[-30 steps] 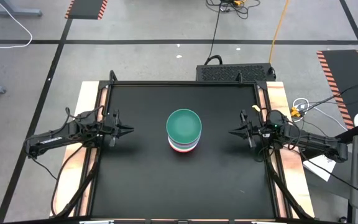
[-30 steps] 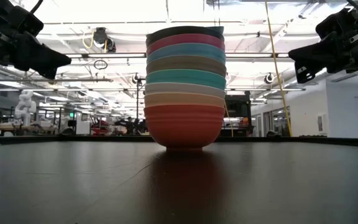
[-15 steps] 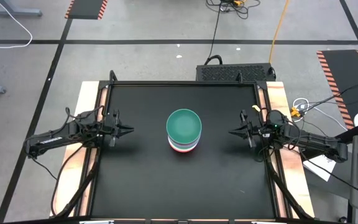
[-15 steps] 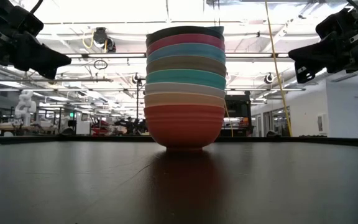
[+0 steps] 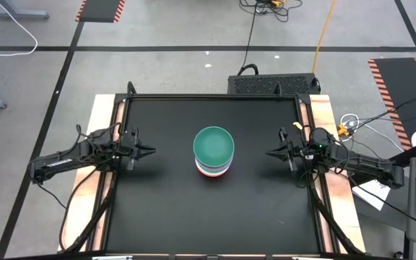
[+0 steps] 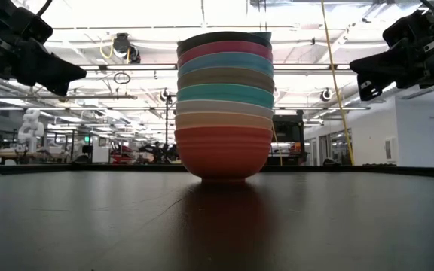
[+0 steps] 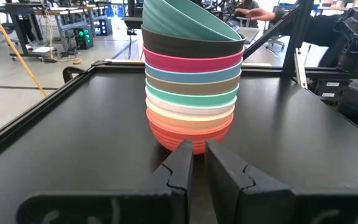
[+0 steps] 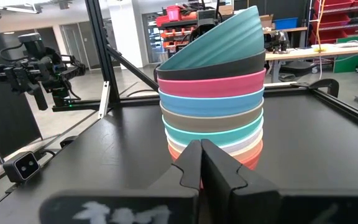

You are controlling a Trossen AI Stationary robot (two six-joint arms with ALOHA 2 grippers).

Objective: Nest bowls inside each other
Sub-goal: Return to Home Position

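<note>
High view, bowls (image 5: 214, 145) between left end effector (image 5: 152, 152), right end effector (image 5: 269, 152)

High view: even overhead light, no hard shadows, sharp corner to corner. Matte black desk (image 5: 165, 209) swallows detail, no glare. Low view: heavily backlit, ceiling lights (image 6: 126, 15) blown to white, so left claw (image 6: 77, 73) and right claw (image 6: 356, 73) read as near-silhouettes. Bowl stack (image 6: 224, 105) exposed ok, w/ dull reddish reflection on desk below it. Wrist views: stack crisp, bkgd room soft, claw parts nearest the lens smeared. Desk shows pale sheen there.
</note>
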